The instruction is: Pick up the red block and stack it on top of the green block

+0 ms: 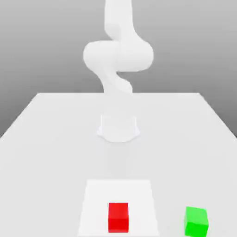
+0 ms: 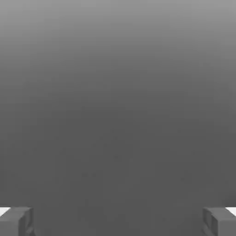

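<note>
The claw (image 2: 118,222) is in the open state: in the hand view its two fingers (image 2: 18,222) stand well apart, with a smooth grey background between them. The fingers are dark grey, and a small white area adjoins the outer side of each.

The red block (image 1: 118,217) rests on a white rectangular patch (image 1: 98,199) of the table (image 1: 46,162). In the exterior view it sits near the middle of the patch's width, toward the near edge. Its top face and one side face are exposed to the camera; its edges run roughly square to those of the patch.

The green block (image 1: 196,222) rests on the table, outside the patch, toward the exterior view's right. It is apart from the red block and slightly nearer to the camera. It is turned at a slight angle relative to the red block. Both blocks are seated with their top faces upward.

The white robot arm (image 1: 118,55) rises from its base (image 1: 118,128), which is mounted on the table beyond both blocks. The upper section of the arm extends past the upper border of the exterior view. The background behind the table is shaded grey.
</note>
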Tool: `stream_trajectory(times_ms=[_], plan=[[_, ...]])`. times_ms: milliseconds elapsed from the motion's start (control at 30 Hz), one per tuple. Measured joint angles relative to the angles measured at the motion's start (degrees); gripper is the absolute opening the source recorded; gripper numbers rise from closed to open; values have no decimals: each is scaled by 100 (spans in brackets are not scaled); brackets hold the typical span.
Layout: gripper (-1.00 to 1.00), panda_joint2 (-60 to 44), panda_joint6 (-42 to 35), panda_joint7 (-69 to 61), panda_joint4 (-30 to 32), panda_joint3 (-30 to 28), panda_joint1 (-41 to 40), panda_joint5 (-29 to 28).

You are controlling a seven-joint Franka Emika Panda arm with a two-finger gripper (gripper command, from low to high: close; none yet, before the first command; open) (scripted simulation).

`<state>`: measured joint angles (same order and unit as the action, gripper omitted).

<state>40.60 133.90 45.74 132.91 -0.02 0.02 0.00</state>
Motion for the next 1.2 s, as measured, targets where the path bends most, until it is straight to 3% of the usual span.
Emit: stream_trajectory(times_ms=[767, 967, 1000, 1200], plan=[[0, -4813, 1943, -94, 1040, -11, 9, 6], [0, -6060, 2866, -100, 960, -3, 2, 5], [-100, -6168, 2956, -100, 945, -3, 2, 6], [-100, -6221, 3001, -92, 936, 0, 1, -2]])
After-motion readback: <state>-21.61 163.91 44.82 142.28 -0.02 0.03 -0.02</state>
